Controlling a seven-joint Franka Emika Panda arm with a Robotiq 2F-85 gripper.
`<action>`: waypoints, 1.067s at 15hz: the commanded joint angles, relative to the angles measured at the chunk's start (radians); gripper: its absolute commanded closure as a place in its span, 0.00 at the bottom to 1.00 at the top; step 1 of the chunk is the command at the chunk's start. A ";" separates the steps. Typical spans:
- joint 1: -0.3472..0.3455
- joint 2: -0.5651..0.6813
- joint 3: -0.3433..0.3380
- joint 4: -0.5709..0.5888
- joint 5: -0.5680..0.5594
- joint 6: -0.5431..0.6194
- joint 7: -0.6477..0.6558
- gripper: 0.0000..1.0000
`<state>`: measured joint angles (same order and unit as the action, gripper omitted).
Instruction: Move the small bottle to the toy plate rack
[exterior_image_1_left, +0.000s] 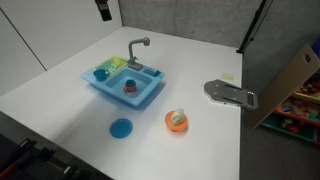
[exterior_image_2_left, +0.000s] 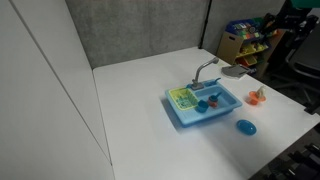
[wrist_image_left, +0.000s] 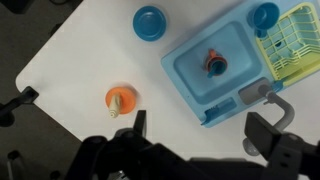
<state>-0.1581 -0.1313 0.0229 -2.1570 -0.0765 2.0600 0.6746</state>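
A: Where's the small bottle (wrist_image_left: 118, 104)?
B: On the orange plate (wrist_image_left: 128, 94), well apart from the toy plate rack (wrist_image_left: 290, 40). Tiny & blurry tho.
A: The fingers (wrist_image_left: 139, 124)?
B: Wide apart, holding nothing. Rack's edge is cut off.

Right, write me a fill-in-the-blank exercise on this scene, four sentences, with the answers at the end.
1. The small bottle rests on the ____ plate.
2. The toy plate rack forms one end of the toy sink, whose tap is ____.
3. The orange cup-like piece sits in the sink's ____.
4. The gripper hangs over the table with its jaws ____.
Missing words: orange; grey; basin; open.
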 joint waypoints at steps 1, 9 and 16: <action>0.010 0.104 -0.050 0.082 0.006 -0.003 -0.033 0.00; 0.004 0.288 -0.147 0.108 -0.009 0.066 -0.042 0.00; -0.003 0.426 -0.203 0.115 0.018 0.236 -0.186 0.00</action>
<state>-0.1600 0.2378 -0.1621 -2.0826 -0.0771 2.2596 0.5601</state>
